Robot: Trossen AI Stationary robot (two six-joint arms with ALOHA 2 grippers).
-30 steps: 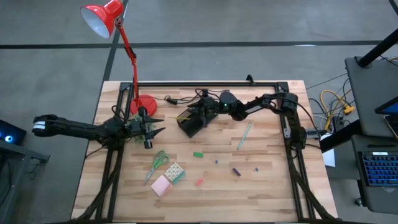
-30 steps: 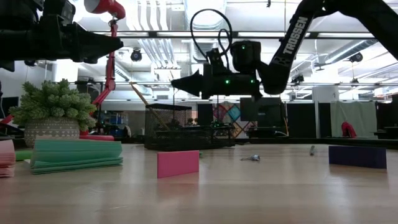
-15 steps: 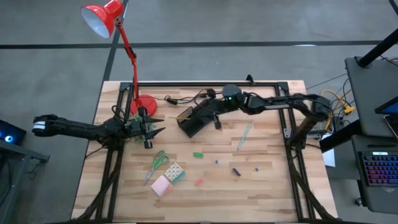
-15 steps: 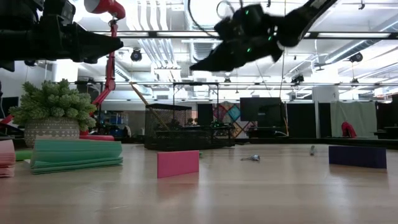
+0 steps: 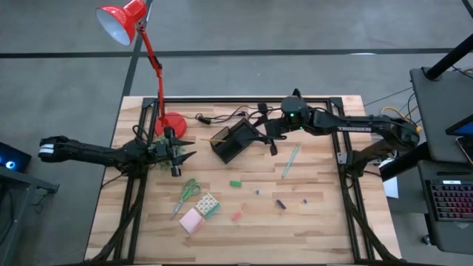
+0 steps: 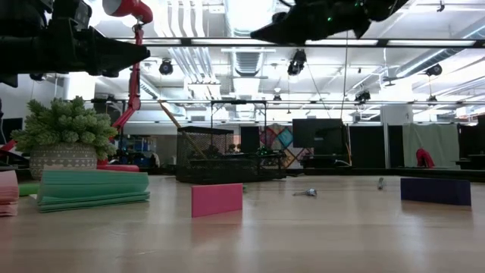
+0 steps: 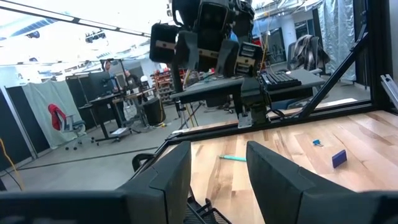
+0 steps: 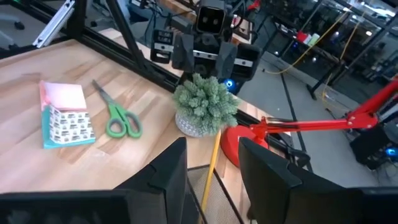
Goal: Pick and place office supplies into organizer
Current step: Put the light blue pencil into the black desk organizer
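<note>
The black mesh organizer [image 5: 233,140] stands on the table's far middle, with a yellow pencil [image 8: 211,165] leaning inside it. My right gripper [image 5: 267,140] hangs open and empty, high above the organizer's right side [image 6: 303,23]. My left gripper [image 5: 188,148] waits open to the organizer's left. Lying flat near the front are the green-handled scissors [image 5: 190,193], the patterned block [image 5: 208,204] and the pink pad [image 5: 191,220]. A silver-green pen [image 5: 290,160], a green piece [image 5: 235,183], a red piece [image 5: 236,216] and a purple piece [image 5: 281,204] lie on the wood.
A red desk lamp's base [image 5: 174,123] sits at the far left with a black cable [image 5: 214,117] beside it. A small potted plant [image 8: 202,106] stands by my left gripper. Black frame rails [image 5: 244,100] border the table. Bare wood lies along the near edge [image 5: 295,236].
My right gripper has risen from beside the organizer and drawn back toward the table's right edge, its arm stretching out; it now hangs much higher in the low view. The organizer and pencil have stayed put.
</note>
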